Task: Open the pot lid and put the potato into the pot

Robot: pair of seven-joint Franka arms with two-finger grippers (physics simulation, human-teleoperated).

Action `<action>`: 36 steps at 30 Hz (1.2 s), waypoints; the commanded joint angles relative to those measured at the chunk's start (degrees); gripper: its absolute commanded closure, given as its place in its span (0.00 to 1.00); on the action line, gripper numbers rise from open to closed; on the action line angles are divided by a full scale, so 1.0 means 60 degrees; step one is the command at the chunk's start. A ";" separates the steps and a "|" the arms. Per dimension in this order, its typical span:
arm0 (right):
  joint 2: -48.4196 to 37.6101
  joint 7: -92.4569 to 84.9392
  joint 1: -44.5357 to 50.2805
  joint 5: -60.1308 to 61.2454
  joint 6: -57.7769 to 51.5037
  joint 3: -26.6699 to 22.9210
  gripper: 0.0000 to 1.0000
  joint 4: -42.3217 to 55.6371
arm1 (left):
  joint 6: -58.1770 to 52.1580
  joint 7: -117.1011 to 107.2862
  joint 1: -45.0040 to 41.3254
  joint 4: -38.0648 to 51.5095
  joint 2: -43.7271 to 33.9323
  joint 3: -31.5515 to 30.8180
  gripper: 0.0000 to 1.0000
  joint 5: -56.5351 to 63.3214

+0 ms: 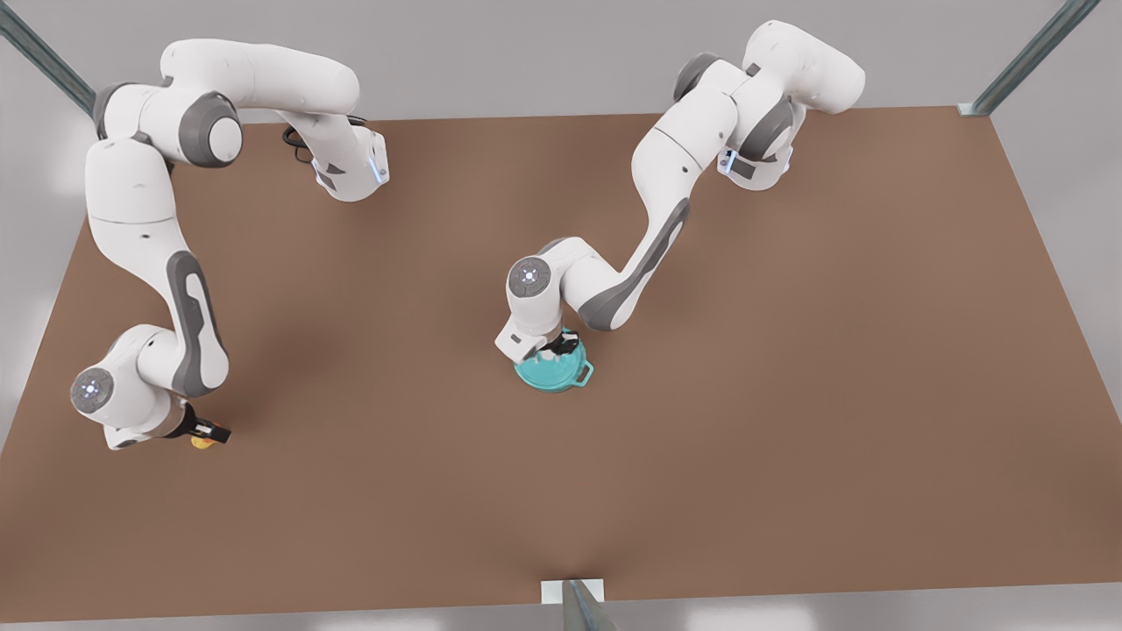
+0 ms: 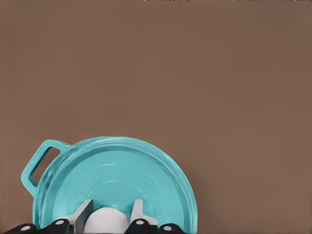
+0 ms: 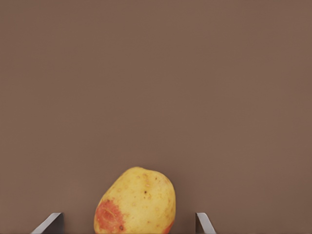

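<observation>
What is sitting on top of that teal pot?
The pot lid covers the pot, and the left gripper has its fingers on either side of the white knob. The pot's inside is hidden.

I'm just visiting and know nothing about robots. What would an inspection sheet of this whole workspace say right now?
Surface: brown table, bare apart from the job's things.
Job's things: pot lid sits on the pot; potato lies on the table, far from the pot.
Clutter: nothing seen.
Grippers: left gripper has its fingers on either side of the lid's white knob; right gripper is open, fingers apart from the potato between them.
Cables: black cable at one arm's base.
Surroundings: grey walls, metal frame bars.
</observation>
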 commanded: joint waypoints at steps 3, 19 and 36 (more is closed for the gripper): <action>0.0093 0.0105 -0.0022 0.0029 0.0438 -0.0012 0.00 0.0063 | -0.0634 -0.0715 0.0223 0.0150 -0.0157 0.0069 0.69 -0.0020; 0.0093 0.0369 -0.0022 0.0044 0.0409 -0.0012 0.37 0.0063 | -0.0267 0.5832 0.3154 0.0194 0.0253 0.1519 0.00 -0.0138; -0.0698 0.0530 0.0154 0.0044 -0.0455 0.0046 0.43 0.0004 | -0.3154 0.8734 0.5864 -0.5006 -0.8170 0.1651 0.00 -0.2203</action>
